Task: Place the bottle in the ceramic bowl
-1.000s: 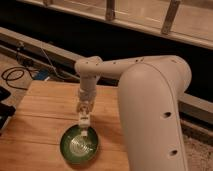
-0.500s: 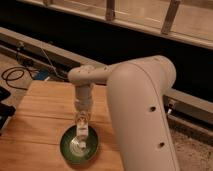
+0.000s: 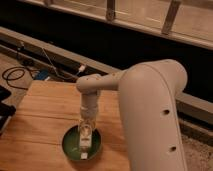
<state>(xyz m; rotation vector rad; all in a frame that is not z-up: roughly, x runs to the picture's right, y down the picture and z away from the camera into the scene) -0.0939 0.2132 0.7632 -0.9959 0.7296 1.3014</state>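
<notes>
The green ceramic bowl (image 3: pixel 68 145) sits on the wooden table near its front edge. My gripper (image 3: pixel 84 139) points down at a slant over the middle of the bowl, hanging from the white arm that reaches in from the right. It is shut on the small white bottle (image 3: pixel 85 145), which hangs upright between the fingers with its lower end down inside the bowl, close to the bowl's floor. The arm's wrist hides the top of the bottle.
The wooden table (image 3: pixel 45 112) stretches left and behind the bowl. A dark object (image 3: pixel 4 109) sits at the table's left edge. Black cables (image 3: pixel 15 75) lie on the floor behind it. My bulky white arm fills the right side.
The gripper has moved down and a little towards the front with the bottle, from above the bowl's back rim to inside the bowl. The bowl has shifted slightly to the right.
</notes>
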